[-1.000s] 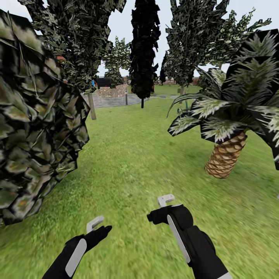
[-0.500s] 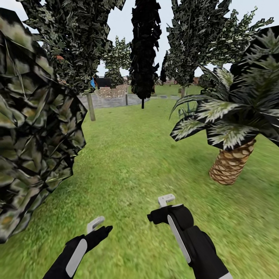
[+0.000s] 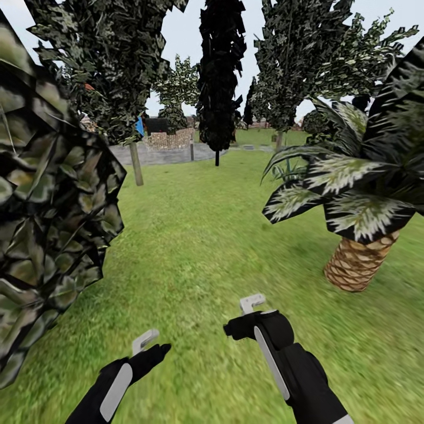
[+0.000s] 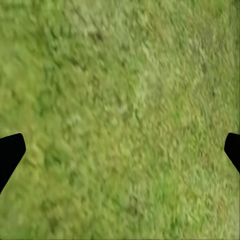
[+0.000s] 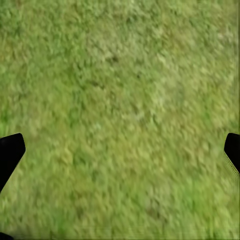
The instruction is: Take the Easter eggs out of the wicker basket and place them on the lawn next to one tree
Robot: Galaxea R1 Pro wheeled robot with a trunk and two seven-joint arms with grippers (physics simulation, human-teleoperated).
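Two wide-spread pincers, left pincer and right pincer, above lawn

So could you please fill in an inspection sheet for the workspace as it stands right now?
Surface: lawn, mottled green grass, bare under both arms.
Job's things: nothing seen of eggs or basket; grey-trunked tree stands far ahead.
Clutter: nothing seen.
Grippers: left pincer and right pincer held low over grass; wrist views show fingers wide apart, nothing between them.
Cables: nothing seen.
Surroundings: large leafy bush at left, palm at right, dark slim tree ahead, low wall beyond.
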